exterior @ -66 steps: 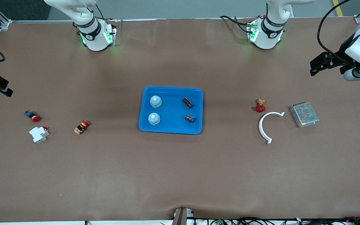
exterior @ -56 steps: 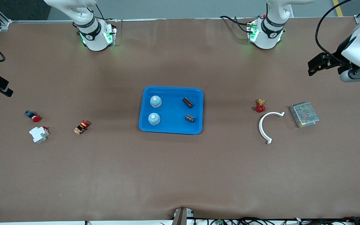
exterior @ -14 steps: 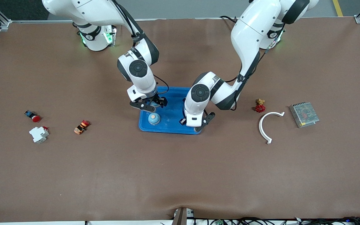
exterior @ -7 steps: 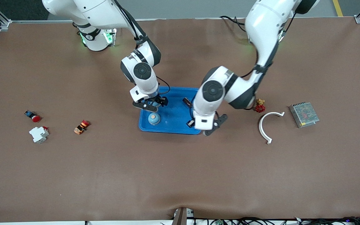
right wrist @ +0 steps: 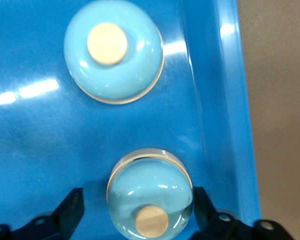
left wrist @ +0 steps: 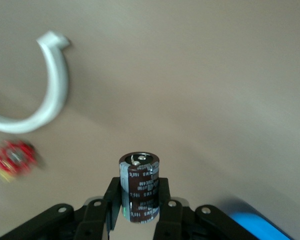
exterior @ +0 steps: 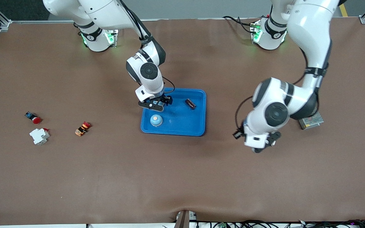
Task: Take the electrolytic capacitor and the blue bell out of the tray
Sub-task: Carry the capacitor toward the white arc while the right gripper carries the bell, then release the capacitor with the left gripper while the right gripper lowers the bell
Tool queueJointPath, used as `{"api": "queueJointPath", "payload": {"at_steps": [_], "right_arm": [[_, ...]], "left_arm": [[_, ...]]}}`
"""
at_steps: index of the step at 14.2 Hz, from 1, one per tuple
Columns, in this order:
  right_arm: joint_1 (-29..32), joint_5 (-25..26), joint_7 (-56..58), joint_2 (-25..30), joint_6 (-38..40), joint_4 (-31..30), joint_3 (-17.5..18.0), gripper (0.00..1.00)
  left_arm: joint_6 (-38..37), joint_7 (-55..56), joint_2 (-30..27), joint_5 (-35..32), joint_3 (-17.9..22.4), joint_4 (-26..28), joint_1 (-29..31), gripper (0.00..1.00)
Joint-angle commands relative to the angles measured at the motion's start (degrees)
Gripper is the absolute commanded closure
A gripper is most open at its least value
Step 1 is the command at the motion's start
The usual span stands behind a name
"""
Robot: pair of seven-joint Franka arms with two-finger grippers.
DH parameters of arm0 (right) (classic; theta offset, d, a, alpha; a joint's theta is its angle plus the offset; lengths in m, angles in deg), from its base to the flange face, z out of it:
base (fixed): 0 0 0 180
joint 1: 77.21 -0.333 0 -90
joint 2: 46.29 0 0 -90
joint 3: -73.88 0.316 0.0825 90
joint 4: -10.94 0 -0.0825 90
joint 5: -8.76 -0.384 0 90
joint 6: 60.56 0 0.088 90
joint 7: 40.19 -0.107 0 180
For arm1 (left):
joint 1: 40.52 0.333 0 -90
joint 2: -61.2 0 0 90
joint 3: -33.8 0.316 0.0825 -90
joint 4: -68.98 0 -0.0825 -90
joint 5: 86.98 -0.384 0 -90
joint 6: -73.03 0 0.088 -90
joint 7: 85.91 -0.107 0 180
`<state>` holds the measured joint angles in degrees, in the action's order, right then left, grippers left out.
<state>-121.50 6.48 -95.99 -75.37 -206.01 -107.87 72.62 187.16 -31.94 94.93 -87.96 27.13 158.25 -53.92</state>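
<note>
Over bare table toward the left arm's end, the left gripper [left wrist: 140, 212] holds 1 electrolytic capacitor [left wrist: 139, 187] clamped upright — apparently for setting down outside the tray [exterior: 198, 128]. Down in the tray, the right gripper [right wrist: 137, 210] straddles 1 blue bell [right wrist: 150, 192], fingers [right wrist: 70, 207] not yet touching. Counted — 2 bells, 2 capacitors; the other bell [exterior: 156, 119] and the other capacitor [exterior: 190, 104] remain in the tray.

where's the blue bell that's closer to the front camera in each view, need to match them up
Front view: nearer bell sits in the tray, in its corner toward the right arm's end.
Left wrist view: not in it.
Right wrist view: nearer bell stands free, apart from the other bell between the right gripper fingers.
Shared landmark: the tray's rim beside it.
</note>
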Motion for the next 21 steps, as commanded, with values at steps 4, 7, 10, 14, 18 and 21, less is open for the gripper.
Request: {"api": "queueJointPath", "payload": {"at_steps": [4,7,10,14,18,21], "right_arm": [[-1.2,0.6,-0.6,-0.4,0.5,0.9,-0.7,1.0],[-0.6,0.5,0.9,0.8,1.6,1.6,-0.8,1.0],[2.4,0.4,5.9,3.6,10.4,5.4,-0.8,1.0],[11.4,-0.1,21.2,7.2,13.6,5.4,-0.7,1.0],[20.1,-0.1,35.5,7.2,13.4,4.9,-0.8,1.0],[26.8,-0.2,45.7,6.8,12.7,3.8,-0.8,1.0]], "left_arm": [[6.1,-0.4,4.4,-2.4,-0.8,3.4,3.4,1.0],[8.2,-0.4,6.5,-2.5,-0.6,3.7,3.0,1.0],[9.7,-0.4,7.9,-2.6,-0.5,3.7,3.1,1.0],[10.0,0.2,8.1,-2.7,-0.5,3.4,2.9,0.45],[9.1,1.3,6.1,-2.7,-0.7,3.2,2.6,0.0],[5.5,4.1,3.5,-2.0,-1.6,2.6,0.8,0.0]]}}
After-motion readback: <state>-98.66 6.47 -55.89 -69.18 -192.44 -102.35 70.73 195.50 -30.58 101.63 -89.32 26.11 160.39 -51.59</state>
